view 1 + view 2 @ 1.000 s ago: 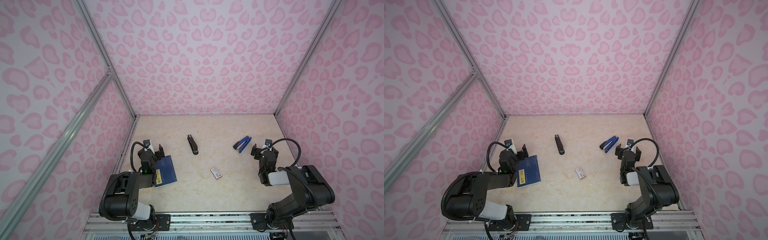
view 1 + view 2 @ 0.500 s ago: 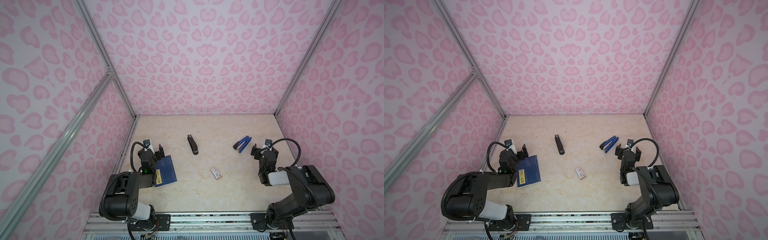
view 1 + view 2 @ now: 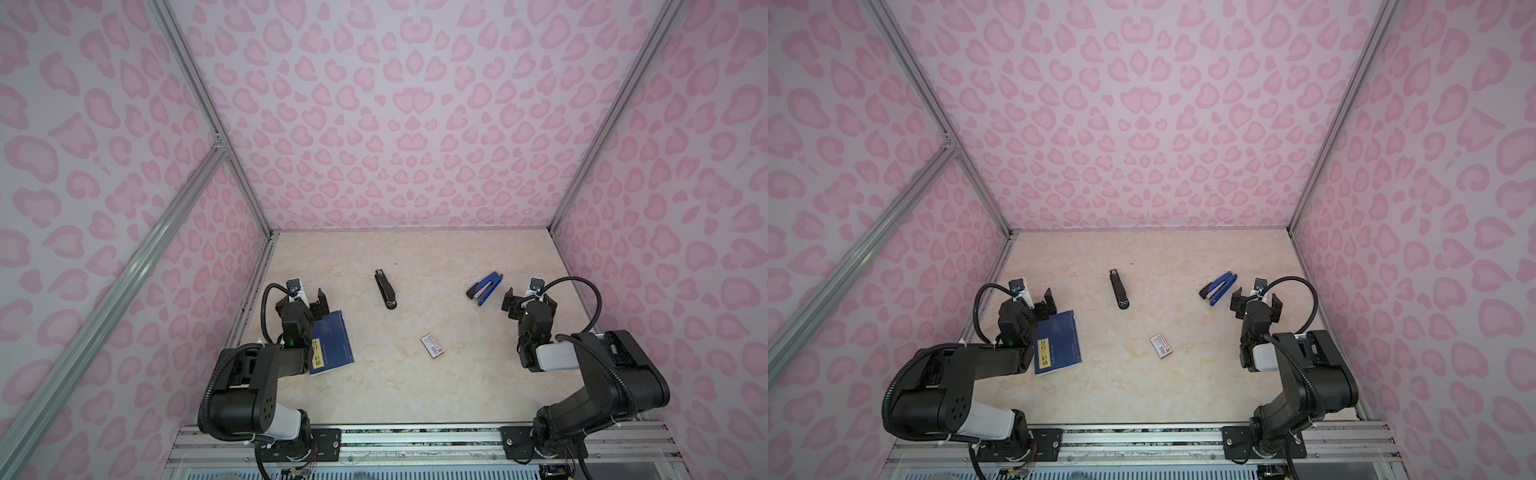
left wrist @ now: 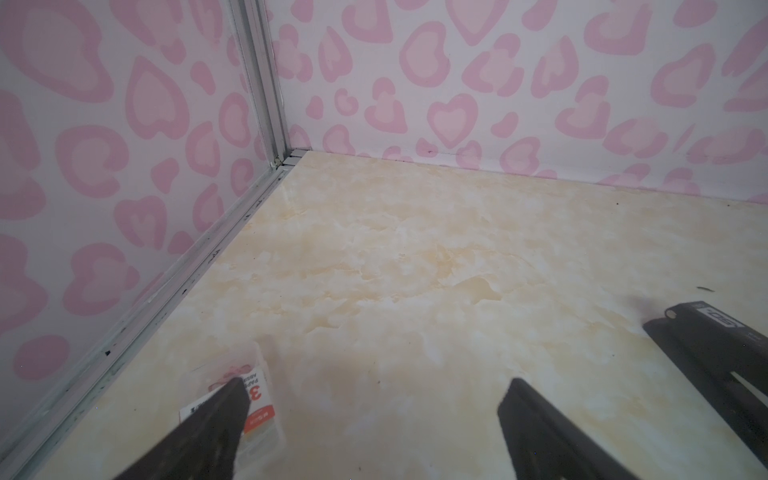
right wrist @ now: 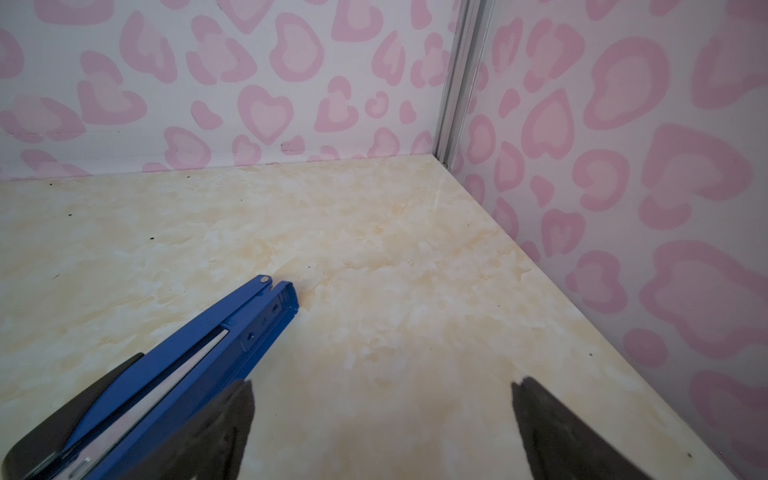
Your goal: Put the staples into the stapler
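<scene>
Blue stapler [image 3: 484,289] lies just beside right gripper [image 3: 528,298]; black stapler [image 3: 385,289] sits apart, nearer the middle of the table [image 3: 415,386]. Both grippers spread wide, holding nothing. Left gripper [image 3: 306,300] hangs at booklet's [image 3: 332,343] far edge.

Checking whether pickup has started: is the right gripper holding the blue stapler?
No, the right gripper is open and empty; the blue stapler lies on the table beside it.

Black stapler [image 3: 385,289] lying flat, centre; blue stapler [image 3: 484,289] well apart to its right
</scene>
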Robot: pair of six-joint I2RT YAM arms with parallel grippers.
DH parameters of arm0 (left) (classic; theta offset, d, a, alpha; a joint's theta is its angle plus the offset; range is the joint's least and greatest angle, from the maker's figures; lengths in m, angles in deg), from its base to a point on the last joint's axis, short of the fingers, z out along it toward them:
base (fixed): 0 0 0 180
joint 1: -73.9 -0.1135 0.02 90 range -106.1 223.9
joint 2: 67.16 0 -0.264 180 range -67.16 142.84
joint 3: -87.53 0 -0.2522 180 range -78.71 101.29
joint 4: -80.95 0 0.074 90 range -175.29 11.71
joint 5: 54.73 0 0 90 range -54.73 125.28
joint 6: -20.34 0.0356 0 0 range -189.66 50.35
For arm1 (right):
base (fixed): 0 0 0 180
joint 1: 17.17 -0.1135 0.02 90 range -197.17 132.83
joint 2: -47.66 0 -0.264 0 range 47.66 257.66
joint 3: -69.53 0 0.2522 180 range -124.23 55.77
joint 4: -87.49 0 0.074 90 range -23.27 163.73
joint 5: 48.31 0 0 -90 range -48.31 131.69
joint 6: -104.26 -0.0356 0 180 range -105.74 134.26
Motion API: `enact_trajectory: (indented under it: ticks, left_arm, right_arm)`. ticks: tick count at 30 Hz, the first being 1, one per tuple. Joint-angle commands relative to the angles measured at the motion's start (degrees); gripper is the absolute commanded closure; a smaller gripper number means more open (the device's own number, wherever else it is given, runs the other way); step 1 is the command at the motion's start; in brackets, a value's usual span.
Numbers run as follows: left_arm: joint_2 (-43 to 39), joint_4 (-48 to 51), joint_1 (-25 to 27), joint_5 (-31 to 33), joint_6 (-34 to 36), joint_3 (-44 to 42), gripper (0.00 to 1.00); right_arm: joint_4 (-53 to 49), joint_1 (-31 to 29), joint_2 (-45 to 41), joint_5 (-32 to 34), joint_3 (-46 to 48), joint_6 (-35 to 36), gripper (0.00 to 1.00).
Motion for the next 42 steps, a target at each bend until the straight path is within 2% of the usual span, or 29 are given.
enact_trajectory:
  ticks: [1, 4, 7, 10, 12, 13, 14, 15, 17, 20, 21, 23, 25, 27, 31, 35, 38, 42]
  left_arm:
    - [-2.4, 5.2, -0.1, -0.6, 0.6, 2.9, 0.02]
    - [-4.3, 18.6, -0.1, 0.4, 0.5, 9.9, 0.02]
    - [-5.7, 23.6, -0.1, 2.6, -0.3, 12.7, 0.02]
    - [-8.5, 27.8, -0.2, 2.5, -5.4, 15.1, 0.02]
    - [-10.4, 33.9, -0.3, 2.2, -15.8, 18.1, 0.02]
    - [-10.9, 39.6, -0.5, 1.9, -22.2, 20.0, 0.02]
    - [-10.7, 43.7, -1.0, -1.5, -25.5, 22.7, 0.02]
    - [-10.1, 46.4, -1.3, -6.2, -25.8, 24.6, 0.01]
    - [-8.1, 51.6, -1.3, -14.6, -26.9, 28.3, 0.13]
    - [-6.3, 58.2, 0.4, -19.3, -30.1, 31.1, 0.17]
    - [-6.2, 59.7, 1.4, -19.9, -30.4, 31.2, 0.17]
    - [-6.2, 63.3, 4.2, -19.9, -30.9, 31.5, 0.07]
    - [-6.7, 65.6, 7.0, -20.1, -31.3, 31.3, 0.06]
    - [-7.3, 67.2, 9.5, -20.5, -32.0, 30.5, 0.08]
    - [-9.8, 68.6, 13.2, -20.5, -33.9, 27.7, 0.16]
    - [-13.2, 68.3, 15.7, -21.2, -35.5, 24.7, 0.22]
    - [-14.1, 68.8, 17.2, -21.5, -35.5, 24.5, 0.27]
    - [-12.4, 71.8, 18.7, -19.9, -36.9, 27.1, 0.27]
  right_arm:
    - [-1.7, -0.5, -2.4, 3.6, -0.3, -0.3, 0.0]
    - [-9.5, -1.2, -7.5, 3.7, -2.6, 0.6, 0.0]
    - [-16.8, -2.2, -12.6, 5.4, -5.0, 0.6, 0.0]
    - [-23.0, -1.5, -18.4, 4.7, -6.8, -7.5, 0.0]
    - [-32.8, -0.1, -23.5, 3.7, -8.6, -21.9, 0.0]
    - [-37.5, 1.8, -25.4, 1.5, -9.2, -28.1, 0.0]
    - [-36.1, 3.8, -26.3, -6.4, -8.8, -28.8, 0.01]
    - [-34.2, 5.3, -26.7, -12.2, -8.4, -28.7, 0.08]
    - [-35.5, 5.7, -27.6, -17.4, -9.2, -28.6, 0.16]
    - [-37.8, 5.6, -30.0, -21.0, -9.3, -30.4, 0.23]
    - [-39.4, 5.6, -30.9, -22.0, -9.5, -31.1, 0.24]
    - [-45.1, 5.5, -32.2, -25.8, -11.1, -31.5, 0.25]
    - [-49.4, 5.1, -32.8, -30.6, -12.4, -31.3, 0.25]
    - [-51.1, 3.9, -33.9, -33.9, -12.2, -31.0, 0.23]
    - [-57.9, -0.3, -37.5, -34.9, -12.5, -28.3, 0.21]
    - [-60.7, -2.8, -40.2, -38.2, -11.7, -28.1, 0.31]
    - [-61.6, -5.2, -41.6, -38.3, -10.7, -28.1, 0.32]
    - [-61.6, -7.6, -41.4, -37.2, -9.9, -28.6, 0.33]
